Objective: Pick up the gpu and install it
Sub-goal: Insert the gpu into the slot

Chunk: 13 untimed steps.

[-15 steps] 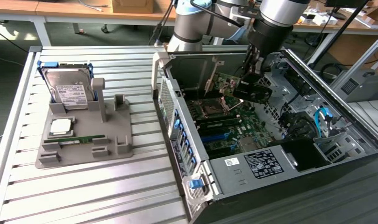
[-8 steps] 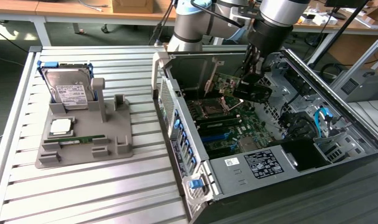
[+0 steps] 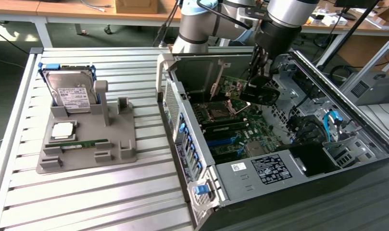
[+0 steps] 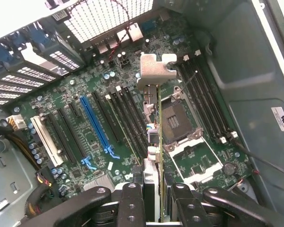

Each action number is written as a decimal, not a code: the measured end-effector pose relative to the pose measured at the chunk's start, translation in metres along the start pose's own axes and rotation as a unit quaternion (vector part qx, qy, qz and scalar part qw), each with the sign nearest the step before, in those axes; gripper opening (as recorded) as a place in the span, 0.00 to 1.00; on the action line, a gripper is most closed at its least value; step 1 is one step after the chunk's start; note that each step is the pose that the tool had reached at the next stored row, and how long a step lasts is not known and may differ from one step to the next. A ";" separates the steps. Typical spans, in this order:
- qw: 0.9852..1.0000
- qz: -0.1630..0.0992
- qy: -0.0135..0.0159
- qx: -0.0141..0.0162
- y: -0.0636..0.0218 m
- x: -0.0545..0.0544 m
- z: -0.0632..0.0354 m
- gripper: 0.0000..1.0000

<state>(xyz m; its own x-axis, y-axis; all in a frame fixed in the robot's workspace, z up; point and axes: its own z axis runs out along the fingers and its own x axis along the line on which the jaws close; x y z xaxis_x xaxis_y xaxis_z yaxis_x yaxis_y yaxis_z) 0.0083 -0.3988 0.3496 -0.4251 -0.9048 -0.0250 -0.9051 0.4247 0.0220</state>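
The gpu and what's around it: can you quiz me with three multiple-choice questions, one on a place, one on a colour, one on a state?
1. Where is the hard drive? A on the floor; B in the tool; C on the grey holder.
2. The gpu has a bracket that is: A silver; B red; C blue.
3. The tool is: A open, empty; B shut on the gpu; C shut, empty.
Answers: C, it stands on the holder at the exterior view's left; A, bare metal shows; B, the fingers clamp the card.

Inside the case (image 3: 271,168), gpu (image 4: 159,124) hangs above motherboard (image 4: 85,124).
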 end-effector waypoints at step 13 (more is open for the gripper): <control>1.000 -0.019 0.000 0.000 0.0000 0.000 0.0000 0.27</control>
<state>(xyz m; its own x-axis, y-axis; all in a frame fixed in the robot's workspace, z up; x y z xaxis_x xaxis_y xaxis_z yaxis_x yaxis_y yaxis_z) 0.0083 -0.3988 0.3496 -0.3900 -0.9205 -0.0250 -0.9208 0.3895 0.0220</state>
